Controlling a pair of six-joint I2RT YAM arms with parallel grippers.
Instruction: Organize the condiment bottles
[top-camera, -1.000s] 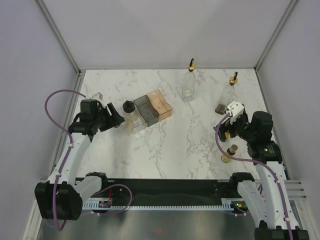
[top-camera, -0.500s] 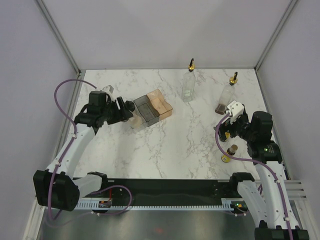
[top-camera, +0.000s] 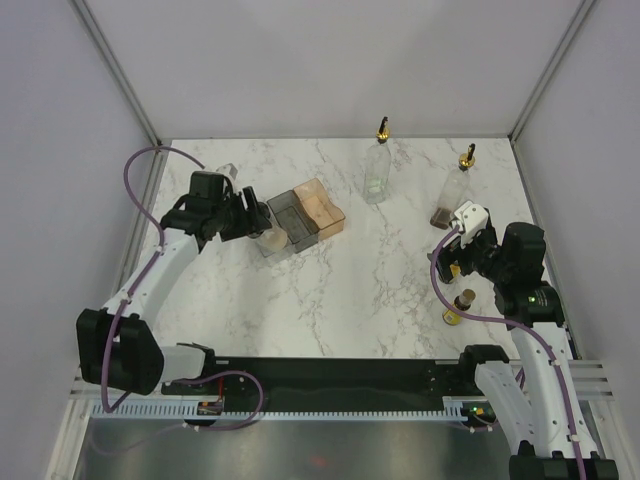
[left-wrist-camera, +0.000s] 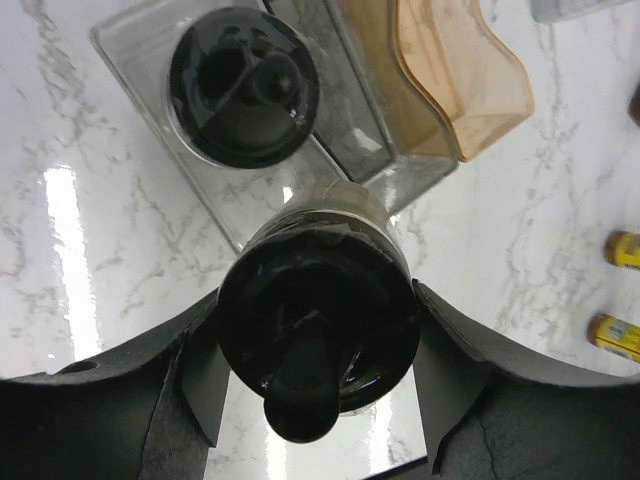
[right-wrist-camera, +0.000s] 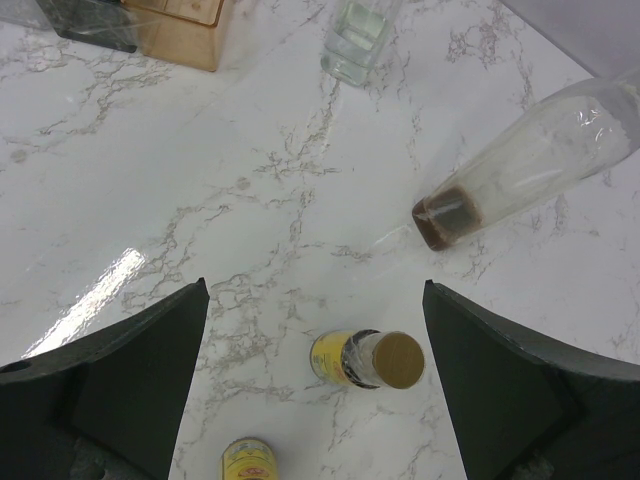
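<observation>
My left gripper (left-wrist-camera: 318, 362) is shut on a short clear black-lidded jar (left-wrist-camera: 318, 315) and holds it over the near end of the clear bin (left-wrist-camera: 130, 50). A second black-lidded jar (left-wrist-camera: 243, 85) stands inside that bin. In the top view the left gripper (top-camera: 252, 218) partly covers both jars. My right gripper (right-wrist-camera: 320, 345) is open and empty above two small yellow bottles (right-wrist-camera: 370, 358) (right-wrist-camera: 250, 462); one shows in the top view (top-camera: 463, 301). Two tall clear bottles with gold spouts (top-camera: 377, 172) (top-camera: 455, 195) stand at the back right.
A grey bin (top-camera: 288, 215) and an orange bin (top-camera: 321, 206) sit side by side right of the clear bin (top-camera: 272, 243). The right tall bottle (right-wrist-camera: 520, 165) holds a little dark liquid. Walls rise at the table's left, back and right edges.
My left arm has swung right and away from the base, carrying the jar a short way to the clear bin. The right arm has not moved.
</observation>
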